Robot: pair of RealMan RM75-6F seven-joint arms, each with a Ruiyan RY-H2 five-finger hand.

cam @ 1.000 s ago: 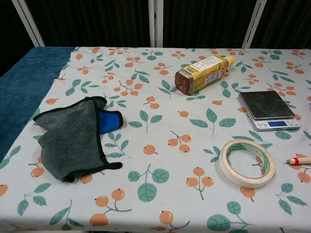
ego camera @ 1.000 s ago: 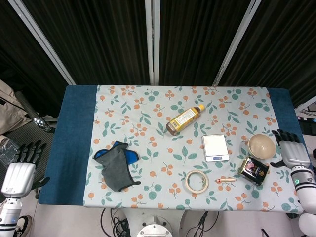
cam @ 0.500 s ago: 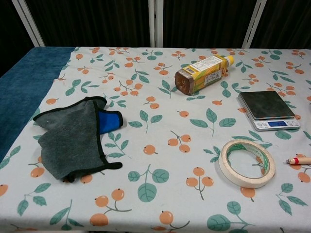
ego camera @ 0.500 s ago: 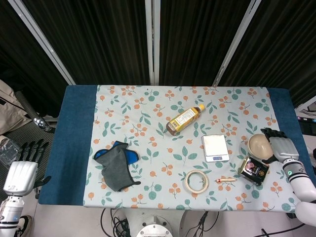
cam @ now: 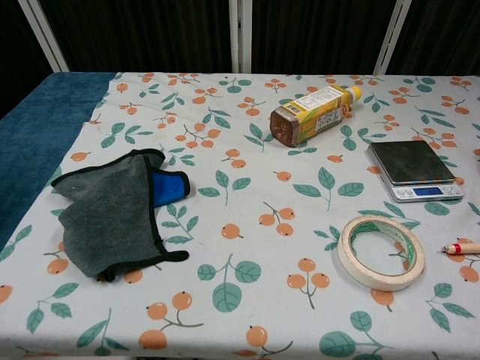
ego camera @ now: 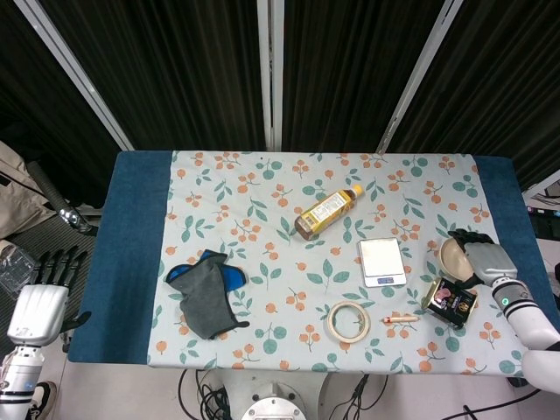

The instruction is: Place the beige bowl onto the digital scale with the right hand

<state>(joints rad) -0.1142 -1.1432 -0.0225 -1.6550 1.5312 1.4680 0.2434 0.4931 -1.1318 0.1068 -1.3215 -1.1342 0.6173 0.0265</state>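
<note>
The tablecloth (cam: 225, 315) looks like matt woven cotton, printed with leaves and berries — beside it a strip of blue fabric (ego camera: 131, 254) that reads softer, almost felt-like. The grey cloth (cam: 112, 217) is fuzzy and dull. The bottle (cam: 311, 112) is clear, glossy plastic with a paper-looking label. The digital scale (cam: 412, 166) has a dark, smooth plate (slightly reflective) on pale plastic. The tape roll (cam: 381, 252) is matt, papery. The beige bowl (ego camera: 453, 257) looks smooth — material unclear.
</note>
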